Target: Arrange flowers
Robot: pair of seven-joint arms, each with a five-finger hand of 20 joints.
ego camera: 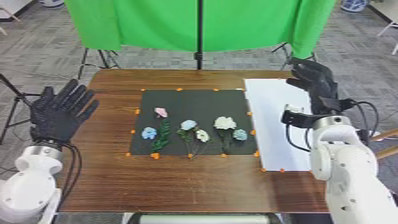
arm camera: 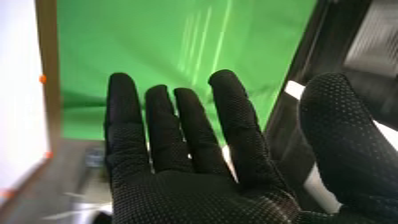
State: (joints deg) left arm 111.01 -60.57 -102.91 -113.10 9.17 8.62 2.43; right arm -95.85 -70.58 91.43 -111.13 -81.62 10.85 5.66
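Flowers lie on a black mat [ego camera: 178,96] in the head view: a pink one [ego camera: 161,112] with a leafy green stem, a blue one [ego camera: 149,133], a pale blue one [ego camera: 188,125], a cream one [ego camera: 202,136], a large white one [ego camera: 225,123] and a light teal one [ego camera: 240,134]. My left hand [ego camera: 58,117] is open, palm showing, left of the mat. Over the right edge of the white sheet, apart from the flowers, is my right hand [ego camera: 315,82]. In the right wrist view my right hand [arm camera: 191,192] has straight fingers and holds nothing.
A white sheet [ego camera: 275,120] lies right of the mat on the brown table [ego camera: 178,182]. Orange tape pieces [ego camera: 155,155] dot the edges of mat and sheet. Behind the table hang a green cloth [ego camera: 151,25] and a black stand pole [ego camera: 199,35].
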